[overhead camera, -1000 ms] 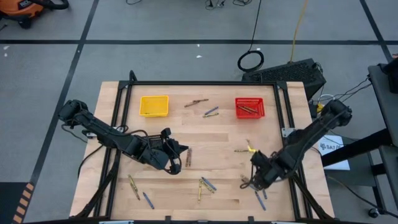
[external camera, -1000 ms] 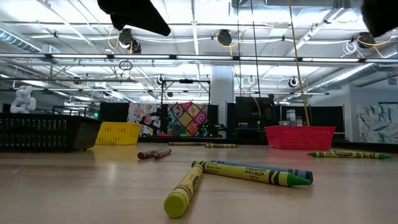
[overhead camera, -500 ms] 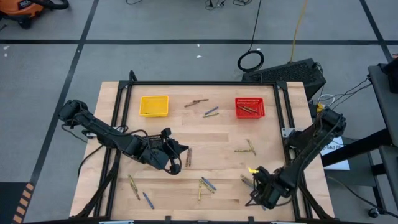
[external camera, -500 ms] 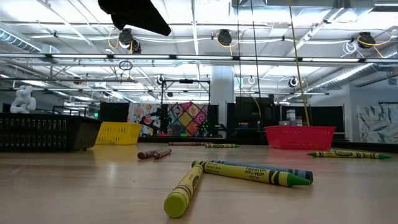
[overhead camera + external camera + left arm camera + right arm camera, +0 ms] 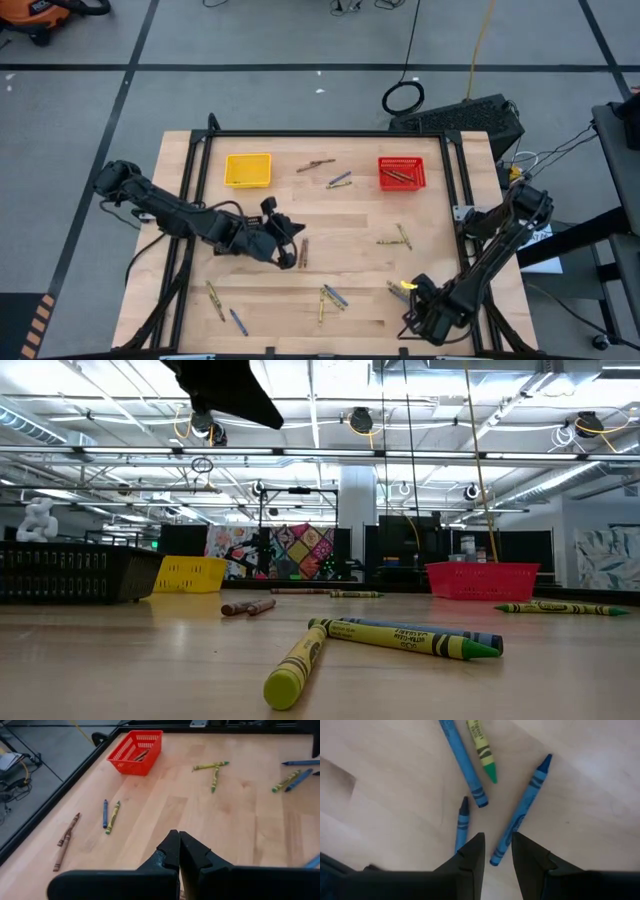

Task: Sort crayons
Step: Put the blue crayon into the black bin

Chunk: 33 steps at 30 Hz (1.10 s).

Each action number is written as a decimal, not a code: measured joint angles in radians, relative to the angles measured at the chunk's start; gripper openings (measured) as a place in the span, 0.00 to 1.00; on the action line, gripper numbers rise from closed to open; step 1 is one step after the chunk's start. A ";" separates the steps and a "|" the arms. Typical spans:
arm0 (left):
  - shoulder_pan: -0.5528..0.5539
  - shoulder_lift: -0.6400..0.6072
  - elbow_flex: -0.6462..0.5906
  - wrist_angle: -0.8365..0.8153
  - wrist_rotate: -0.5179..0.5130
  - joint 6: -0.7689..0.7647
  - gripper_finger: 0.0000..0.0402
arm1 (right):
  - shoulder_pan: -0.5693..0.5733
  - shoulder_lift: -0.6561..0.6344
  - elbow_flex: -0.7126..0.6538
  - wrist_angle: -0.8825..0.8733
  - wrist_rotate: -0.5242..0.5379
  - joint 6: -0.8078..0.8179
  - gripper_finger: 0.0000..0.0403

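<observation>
Although the crayons look trivial to lift, being light, stiff, thin sticks with smooth paper wraps, my judgement is that they will roll and skid on the bare wood, so a pinch across the middle of the barrel, square to its length, seems safest; the tips look breakable.

Near edge of desk [image 5: 180, 300]: right end effector [image 5: 496, 851] hangs low over a small cluster, fingers apart with a narrow gap and nothing between them. Directly ahead of it lie a short blue crayon [image 5: 461, 825], a long blue crayon [image 5: 522, 810] slanting past the gap, another blue one [image 5: 462, 762] and a green-tipped yellow crayon [image 5: 481, 751]. The right arm is folded far back toward the near right corner, wrist pitched down at the wood.

Near middle: a yellow, a green and a blue crayon lie in a loose bunch [image 5: 390, 640]; two more singles sit near left [image 5: 222, 308].

Mid desk: left end effector [image 5: 178, 851] is raised clear of the surface, fingers pressed together, holding nothing visible. Arm reaches in from the left edge, elbow low, pointing toward the far right. Two brown crayons lie just beside it.

Far side: yellow basket [image 5: 248, 169], a brown pair [image 5: 65, 840], a blue-and-yellow pair [image 5: 110, 815], and red basket [image 5: 137, 751] with crayons already in it. Sorting appears mostly undone.
</observation>
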<state>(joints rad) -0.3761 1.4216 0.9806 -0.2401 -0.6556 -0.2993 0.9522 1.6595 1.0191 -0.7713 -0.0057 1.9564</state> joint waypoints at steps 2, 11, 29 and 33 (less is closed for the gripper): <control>0.007 0.000 0.000 0.000 0.000 0.000 0.00 | 0.001 0.014 0.000 0.002 -0.015 -0.001 0.20; 0.017 0.000 0.000 -0.001 0.023 0.001 0.00 | 0.001 0.036 0.000 -0.008 -0.024 0.002 0.20; 0.016 0.000 0.000 -0.001 0.024 0.001 0.00 | -0.001 0.119 0.004 -0.032 -0.089 0.000 0.18; 0.016 0.000 0.000 -0.001 0.024 0.001 0.00 | 0.000 0.121 0.003 -0.044 -0.081 0.032 0.10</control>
<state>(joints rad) -0.3599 1.4216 0.9806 -0.2413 -0.6319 -0.2985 0.9524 1.7802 1.0222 -0.8151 -0.0864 1.9879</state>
